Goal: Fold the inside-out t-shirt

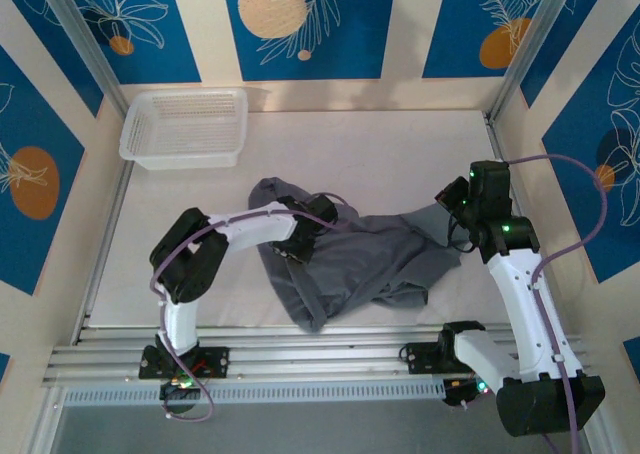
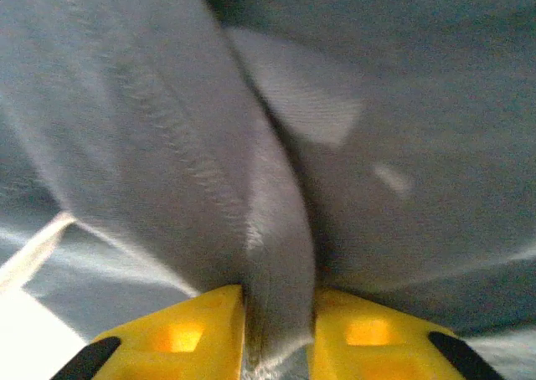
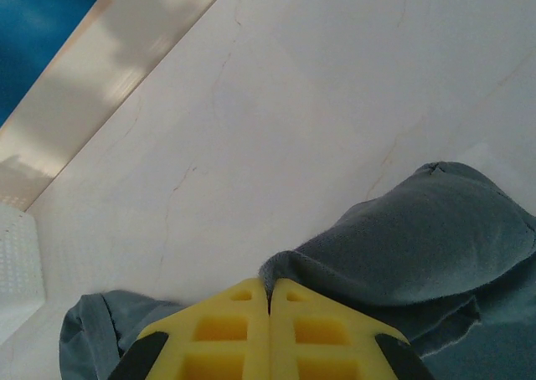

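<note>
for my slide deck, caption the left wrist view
Left gripper pinching a raised fold of the inside-out t-shirt between its yellow fingers

The top external camera looks down from behind over the whole table (image 1: 400, 144). Only the left wrist camera sits close above the t-shirt (image 2: 151, 129), shared by all views.

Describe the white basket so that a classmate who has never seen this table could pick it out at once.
Look at the pale table between the blue-patterned walls and go to its far left corner. There stands the basket, shallow and rectangular with rounded corners. Unlike the crumpled dark grey t-shirt mid-table, it is rigid, white, perforated and empty.
</note>
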